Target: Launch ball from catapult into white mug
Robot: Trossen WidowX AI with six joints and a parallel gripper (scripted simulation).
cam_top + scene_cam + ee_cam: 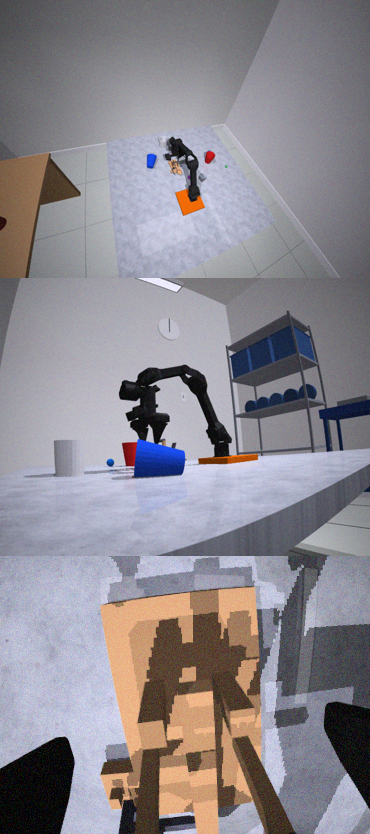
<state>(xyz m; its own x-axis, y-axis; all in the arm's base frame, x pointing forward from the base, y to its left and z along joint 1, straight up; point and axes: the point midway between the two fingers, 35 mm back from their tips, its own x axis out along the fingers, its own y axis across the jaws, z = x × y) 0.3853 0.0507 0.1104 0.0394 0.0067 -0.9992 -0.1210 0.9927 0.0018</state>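
The wooden catapult [171, 167] [116, 656] stands on the table in front of the arm; in the exterior view it is mostly hidden behind a blue cup. My gripper [150, 440] [201, 734] is open and empty, pointing down above the catapult, one finger to each side of its frame in the wrist view. The white mug [163, 141] [68, 458] stands upright beyond the catapult. A purple ball [189, 177] lies beside the arm, a green ball [226, 166] at the right, and a blue ball [110, 462] farther off. I cannot tell whether a ball sits in the catapult.
The blue cup [151, 161] [158, 460] lies on its side left of the catapult. A red cup [209, 157] [128, 454] is at the right. A grey block [202, 177] is near the arm. The arm stands on an orange plate [183, 207] [243, 458].
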